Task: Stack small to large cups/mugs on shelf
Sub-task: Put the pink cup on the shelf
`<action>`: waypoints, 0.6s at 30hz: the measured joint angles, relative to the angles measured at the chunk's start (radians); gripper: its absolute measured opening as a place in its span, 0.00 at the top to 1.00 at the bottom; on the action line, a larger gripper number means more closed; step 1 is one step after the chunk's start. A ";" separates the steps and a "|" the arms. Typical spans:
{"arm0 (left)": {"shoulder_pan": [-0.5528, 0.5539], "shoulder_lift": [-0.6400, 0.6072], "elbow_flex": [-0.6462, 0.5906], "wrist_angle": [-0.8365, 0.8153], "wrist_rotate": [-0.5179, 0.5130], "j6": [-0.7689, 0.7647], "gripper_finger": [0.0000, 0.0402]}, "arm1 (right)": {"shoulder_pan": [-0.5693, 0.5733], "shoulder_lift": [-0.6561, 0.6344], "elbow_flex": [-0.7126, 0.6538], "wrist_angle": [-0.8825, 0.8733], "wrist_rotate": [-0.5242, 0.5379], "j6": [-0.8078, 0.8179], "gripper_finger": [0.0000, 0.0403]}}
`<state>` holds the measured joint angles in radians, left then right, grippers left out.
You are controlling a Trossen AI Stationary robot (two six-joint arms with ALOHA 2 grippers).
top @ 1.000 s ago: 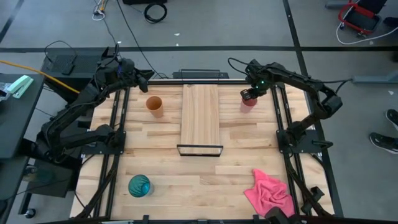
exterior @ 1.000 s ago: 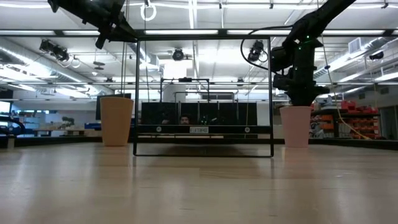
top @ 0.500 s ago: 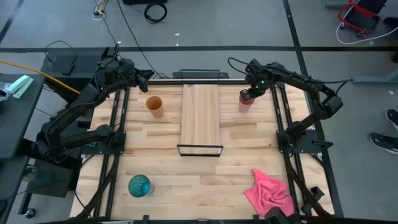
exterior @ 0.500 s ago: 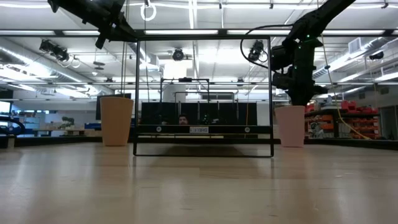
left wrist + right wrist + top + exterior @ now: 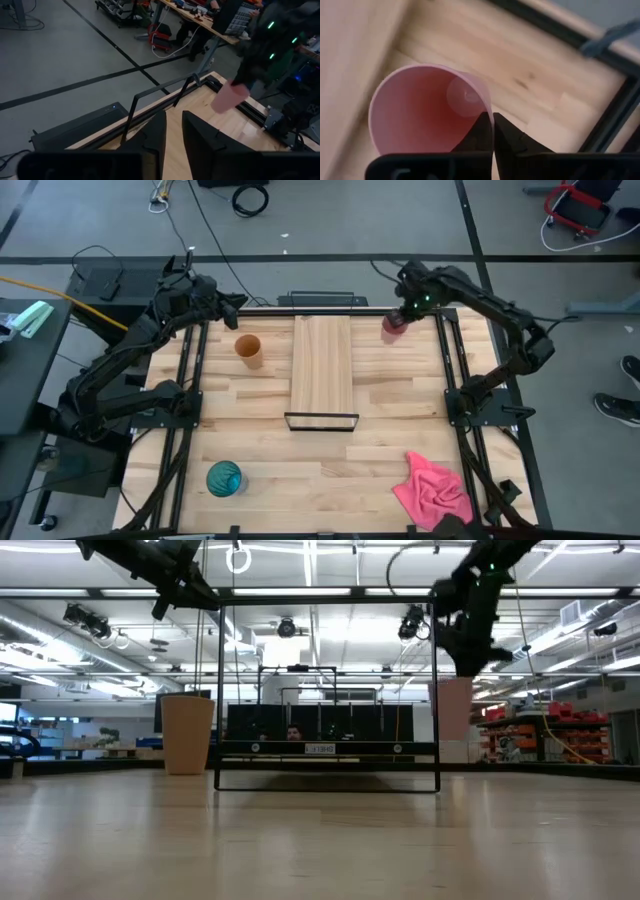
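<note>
Right gripper (image 5: 400, 316) pinches the pink cup (image 5: 392, 327) by its rim, raised off the surface beside the shelf (image 5: 321, 366).
Left gripper (image 5: 232, 301), fingers slightly parted and empty, waits at the far left; carry the cup level, then lower it gently onto the shelf.

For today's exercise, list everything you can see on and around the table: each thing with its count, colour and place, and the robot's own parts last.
Pink cup: one, lifted off the table at the far right, beside the shelf.
Orange cup: one, standing left of the shelf.
Teal cup: one, near left corner.
Shelf: one, light wood, black frame, centre.
Cloth: one, pink, near right corner.
Table: one, pale wooden planks.
Right tool: shut on the pink cup's rim.
Left tool: empty, raised over the far left corner.
</note>
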<state>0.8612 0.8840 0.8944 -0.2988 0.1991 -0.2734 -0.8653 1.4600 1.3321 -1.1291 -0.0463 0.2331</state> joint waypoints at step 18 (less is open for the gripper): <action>0.000 0.000 0.000 -0.022 0.000 -0.011 0.85 | 0.128 0.146 0.576 -0.115 -0.082 0.068 1.00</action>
<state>0.8612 0.8841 0.8944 -0.3210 0.1989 -0.2844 -0.7368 1.6061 1.9077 -1.2441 -0.1284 0.3013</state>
